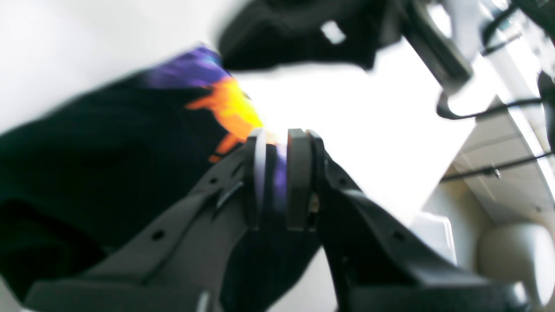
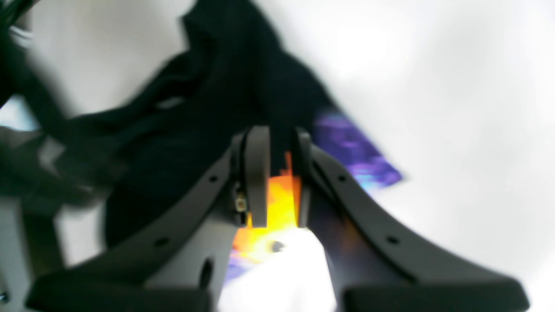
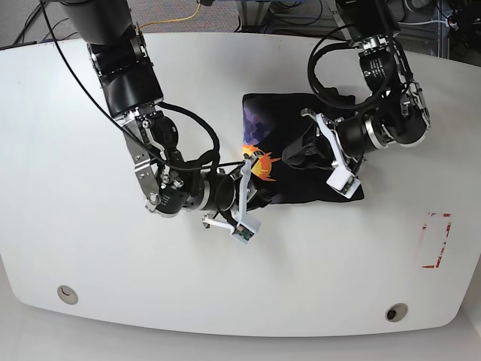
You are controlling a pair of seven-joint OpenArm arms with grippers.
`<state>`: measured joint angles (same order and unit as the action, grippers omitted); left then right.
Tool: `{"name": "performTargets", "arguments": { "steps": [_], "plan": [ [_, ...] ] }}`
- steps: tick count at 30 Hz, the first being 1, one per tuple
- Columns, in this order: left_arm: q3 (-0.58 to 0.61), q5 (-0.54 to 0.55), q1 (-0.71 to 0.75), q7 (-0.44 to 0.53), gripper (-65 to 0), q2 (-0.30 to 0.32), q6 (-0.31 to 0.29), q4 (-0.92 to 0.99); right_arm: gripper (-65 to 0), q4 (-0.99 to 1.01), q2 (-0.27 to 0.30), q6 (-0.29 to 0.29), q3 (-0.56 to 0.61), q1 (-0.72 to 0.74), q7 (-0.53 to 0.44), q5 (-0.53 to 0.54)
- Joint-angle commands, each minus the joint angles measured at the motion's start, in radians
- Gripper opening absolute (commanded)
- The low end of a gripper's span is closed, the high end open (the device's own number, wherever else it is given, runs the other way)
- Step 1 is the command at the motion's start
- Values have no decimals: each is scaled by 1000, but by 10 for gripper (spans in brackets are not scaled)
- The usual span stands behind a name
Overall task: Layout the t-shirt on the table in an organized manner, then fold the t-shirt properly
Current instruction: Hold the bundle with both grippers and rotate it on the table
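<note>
The black t-shirt (image 3: 285, 109) lies bunched at the middle of the white table (image 3: 75, 188). Its orange-yellow sun print (image 3: 259, 165) lies at the near left edge. On the left of the base view, my right gripper (image 3: 252, 159) is shut and empty above that printed edge. In the right wrist view, nothing sits between the right gripper's (image 2: 279, 182) fingers, with the t-shirt (image 2: 208, 130) beyond. My left gripper (image 3: 294, 156) reaches in from the right and is shut and empty above the cloth. In the left wrist view, purple cloth shows beyond the left gripper's (image 1: 279, 173) empty fingers, on the t-shirt (image 1: 108, 164).
A red tape rectangle (image 3: 434, 241) marks the table at the near right. Two round grommet holes (image 3: 66, 293) (image 3: 396, 311) sit near the front edge. Black cables (image 3: 331, 83) loop from the arm on the right over the cloth's far side.
</note>
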<state>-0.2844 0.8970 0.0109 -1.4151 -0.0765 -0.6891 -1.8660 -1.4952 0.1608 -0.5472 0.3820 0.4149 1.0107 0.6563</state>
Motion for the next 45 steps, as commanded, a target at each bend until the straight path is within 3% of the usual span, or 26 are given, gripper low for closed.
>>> {"name": "performTargets", "arguments": {
  "steps": [1,6,10,22,28,39,45],
  "plan": [
    [9,-11,-1,19,-575,8,-1,-8,-556,-15,-4,-15,-4,28,-51,-45],
    [26,-40,21,19,-575,45,-1,73,-556,20,-8,-95,-4,25,-103,-115],
    [27,-31,25,26,-575,106,-1,184,-560,101,-43,-130,-12,26,-137,-160],
    [27,-35,28,122,-575,235,-1,362,-560,288,-62,-151,-5,-4,-395,-267],
    [27,-39,33,139,-575,286,-1,371,-561,333,-42,-151,-8,-41,-461,-300],
    [40,-40,18,204,-575,376,-1,475,-563,169,29,-151,-13,-208,-470,-297],
    [173,-40,-68,310,-575,389,7,598,-563,-37,55,-100,-77,-356,-410,-295]
  ]
}}
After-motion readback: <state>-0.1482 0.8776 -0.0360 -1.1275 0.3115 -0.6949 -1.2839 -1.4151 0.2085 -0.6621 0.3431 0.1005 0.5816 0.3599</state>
